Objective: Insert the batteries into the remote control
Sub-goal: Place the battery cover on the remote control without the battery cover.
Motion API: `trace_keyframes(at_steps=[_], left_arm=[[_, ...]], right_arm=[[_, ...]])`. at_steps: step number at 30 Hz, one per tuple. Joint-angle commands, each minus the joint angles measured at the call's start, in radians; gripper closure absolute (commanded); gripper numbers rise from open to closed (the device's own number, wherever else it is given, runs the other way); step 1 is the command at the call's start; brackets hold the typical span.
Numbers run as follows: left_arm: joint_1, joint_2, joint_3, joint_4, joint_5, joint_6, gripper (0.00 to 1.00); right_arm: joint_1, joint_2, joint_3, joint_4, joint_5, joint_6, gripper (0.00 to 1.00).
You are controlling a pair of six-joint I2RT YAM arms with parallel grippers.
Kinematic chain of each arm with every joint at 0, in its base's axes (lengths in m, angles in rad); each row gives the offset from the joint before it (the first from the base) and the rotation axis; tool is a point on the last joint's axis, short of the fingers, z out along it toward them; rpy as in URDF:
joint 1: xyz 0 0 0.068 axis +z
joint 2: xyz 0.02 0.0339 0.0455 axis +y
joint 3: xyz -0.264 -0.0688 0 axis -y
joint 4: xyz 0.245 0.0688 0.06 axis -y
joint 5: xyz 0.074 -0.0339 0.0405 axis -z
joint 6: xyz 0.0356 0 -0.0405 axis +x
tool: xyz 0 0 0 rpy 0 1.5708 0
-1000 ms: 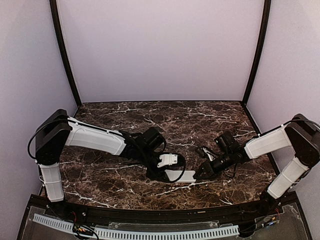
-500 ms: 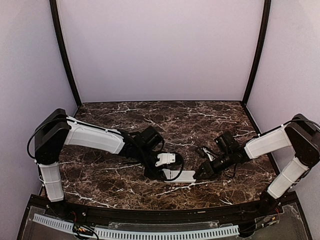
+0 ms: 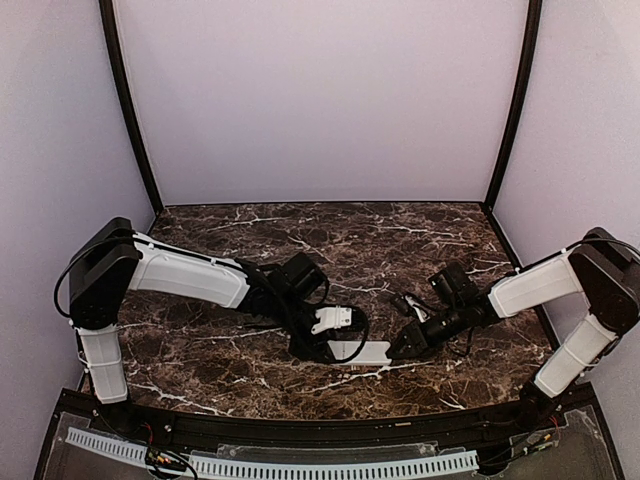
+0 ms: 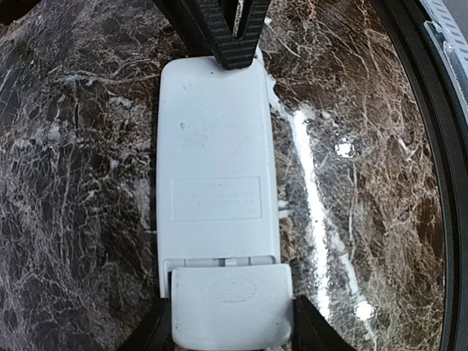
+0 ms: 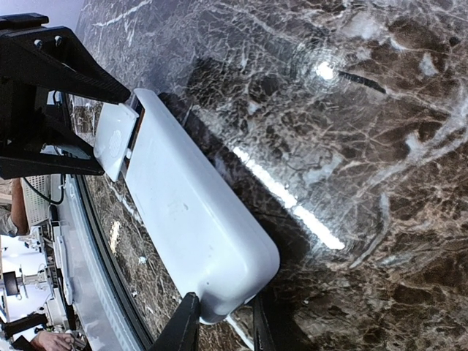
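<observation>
1. Nearest, on the near side of the remote control (image 3: pixel 372 352): a white slotted strip (image 3: pixel 300 468) runs along the front rail.
2. The remote control lies on the dark marbled worktop (image 3: pixel 400 240) with its plain white back up. Its long axis runs left to right between the two arms. A faint rectangular label outline sits mid-back.
3. At the remote's left end is the cover (image 4: pixel 230 303), a small flat white piece with an embossed oval. It is slid partly off the end. The right wrist view shows a dark slit between the cover and the remote body.
4. The left fingers (image 4: pixel 155 338) stand one on each long edge of the cover, pressed against it: clamped on the cover. The left arm (image 3: pixel 190 275) reaches in from the remote's left.
5. The right fingers (image 5: pixel 184 325) are clamped on the remote's opposite end, one on each side of its rounded end. The right arm (image 3: pixel 535 285) comes in from the remote's right. I cannot tell whether that end is raised off the worktop.
6. Just beside the remote, along one long edge, a bright streak of reflected light lies on the marble.
7. Farthest from the remote: pale lilac walls (image 3: pixel 320 100) with two black corner posts.
</observation>
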Motion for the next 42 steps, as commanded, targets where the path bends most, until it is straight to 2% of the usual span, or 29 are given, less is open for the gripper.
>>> trace_keyframes(at_steps=[1,9,26,33,42], left_arm=[[0.003,-0.015,0.004,-0.009,0.011,-0.010,0.58],[0.004,0.001,0.008,-0.016,-0.027,-0.009,0.58],[-0.005,0.030,0.031,-0.001,-0.003,-0.007,0.55],[-0.005,0.030,0.028,-0.026,-0.025,0.009,0.43],[-0.005,0.005,0.018,-0.032,-0.049,0.014,0.34]], right_arm=[[-0.003,0.021,-0.012,-0.003,0.008,-0.003,0.75],[-0.003,0.022,-0.011,-0.003,0.005,-0.004,0.75],[-0.003,0.025,-0.010,0.000,-0.002,-0.007,0.75],[-0.003,0.024,-0.010,-0.004,0.000,-0.008,0.74],[-0.003,0.009,-0.015,-0.013,0.008,-0.008,0.73]])
